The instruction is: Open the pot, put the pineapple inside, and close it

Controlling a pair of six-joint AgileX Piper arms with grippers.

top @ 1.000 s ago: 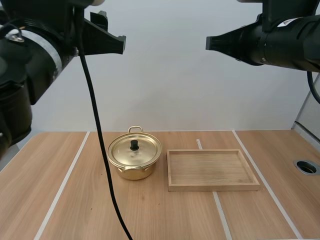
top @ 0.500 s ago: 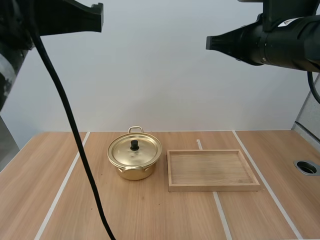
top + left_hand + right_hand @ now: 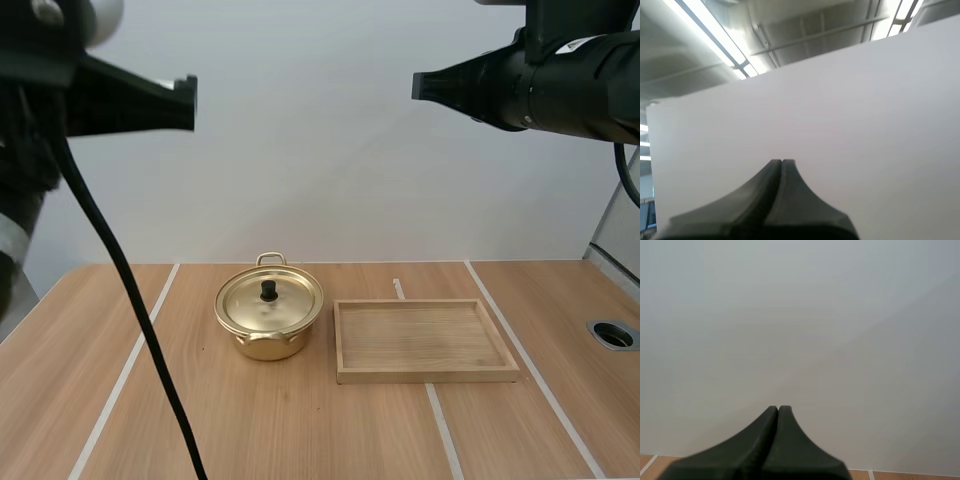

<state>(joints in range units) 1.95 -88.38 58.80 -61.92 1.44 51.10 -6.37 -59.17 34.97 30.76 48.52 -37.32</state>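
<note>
Your surface lies well below both claws and carries two containers. One tray sits under the right claw, its wooden floor showing bare from wall to wall. One gold pot stands just beside the tray, below and between the two claws, nearer the left claw. Its one lid is on, so you cannot see inside. Both claws hang high, tips pointing toward each other, each pressed together into a single dark wedge, gripping nothing.
</note>
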